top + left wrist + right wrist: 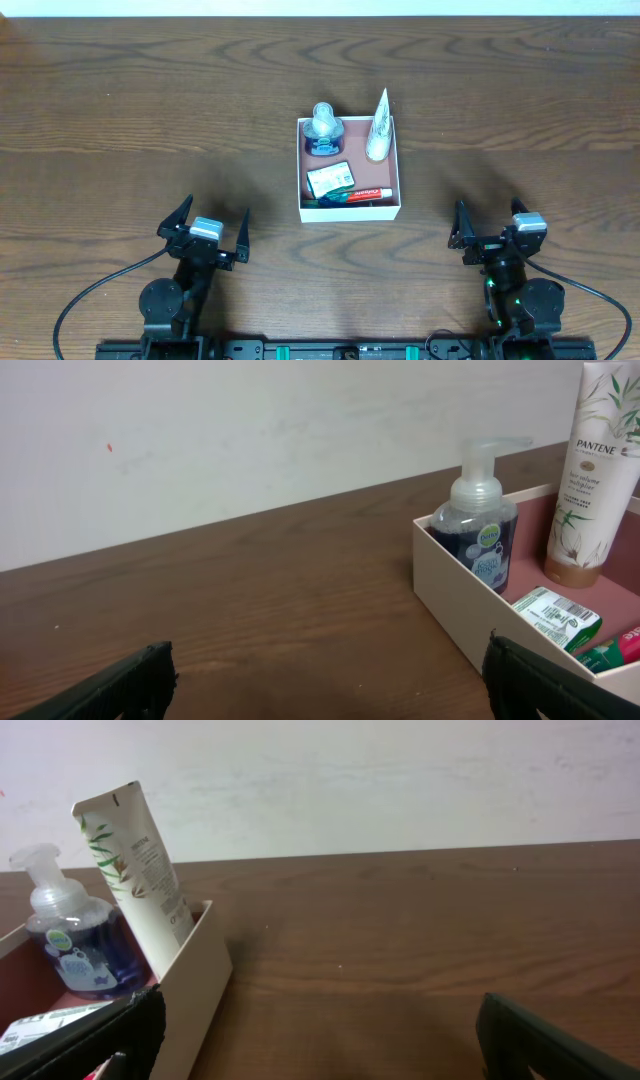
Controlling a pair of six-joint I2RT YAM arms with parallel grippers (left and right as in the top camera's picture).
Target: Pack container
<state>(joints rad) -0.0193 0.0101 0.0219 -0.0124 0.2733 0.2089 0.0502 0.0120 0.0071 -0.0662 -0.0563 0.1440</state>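
1. The container point(350, 213) sat at the middle of the tabletop point(120, 110). It was square, so it had no long axis of its own, and its walls ran in line with the tabletop's edges.
2. The left hand point(218, 205) rested near the front edge with its fingers spread wide and nothing between them. The container lay ahead of it and off to its right.
3. The right hand point(488, 208) was likewise open and empty. The container lay ahead of it and off to its left.
4. Both hands stood well apart from the container and about equally far from it, so neither was clearly nearer.
5. Inside the container:
   - A pump bottle point(324, 130) stood upright in the far left corner.
   - A white tube point(379, 128) stood in the far right corner, tilted against the right wall.
   - A green-and-white packet point(330, 179) lay flat towards the front left.
   - A red toothpaste tube point(355, 195) lay just beside the packet, its long axis running left to right along the front wall.
6. Bare floor showed only in the container's middle and front right, so any further piece would most likely go in from the right arm's side.
7. No loose item showed outside the container in any view, so the packing looked finished or nearly so.
8. Bare wood lay on either side of the container, giving each arm a free path, and the far edge of the tabletop lay well beyond it.
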